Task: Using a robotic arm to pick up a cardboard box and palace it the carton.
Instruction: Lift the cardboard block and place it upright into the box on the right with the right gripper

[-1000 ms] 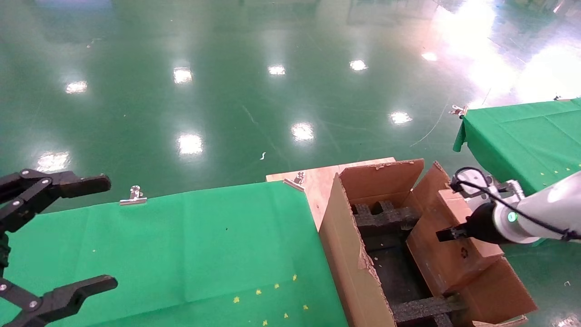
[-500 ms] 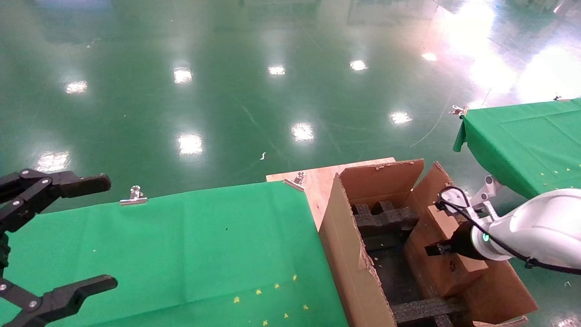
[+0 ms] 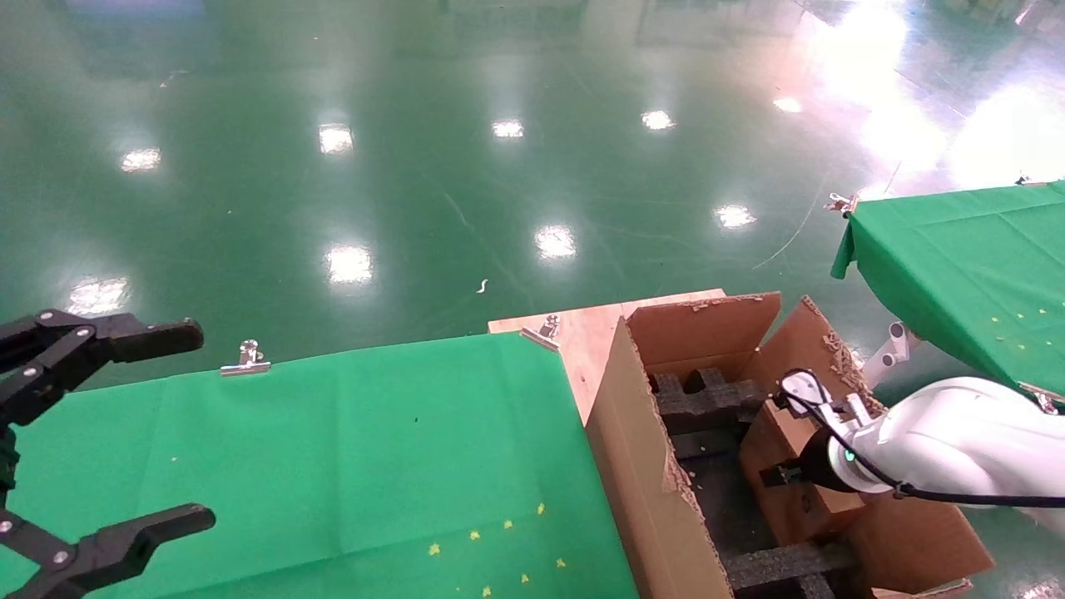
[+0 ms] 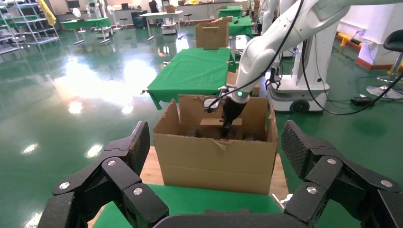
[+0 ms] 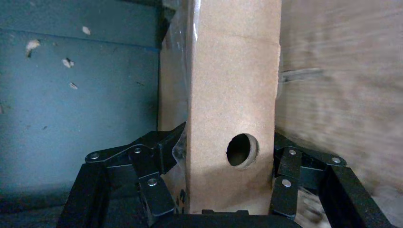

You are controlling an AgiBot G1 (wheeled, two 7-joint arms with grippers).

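Green floor (image 3: 416, 166) | carton (image 3: 641, 466) foam inserts (image 3: 707, 399) flank cardboard box (image 3: 790, 466) | right gripper (image 3: 782, 476) clamped

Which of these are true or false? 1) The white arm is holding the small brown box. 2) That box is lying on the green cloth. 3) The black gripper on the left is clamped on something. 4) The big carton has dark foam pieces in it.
1) True: the right gripper is shut on the cardboard box.
2) False: it is inside the carton, beside the green cloth.
3) False: the left gripper is open and holds nothing.
4) True: black foam inserts sit inside.
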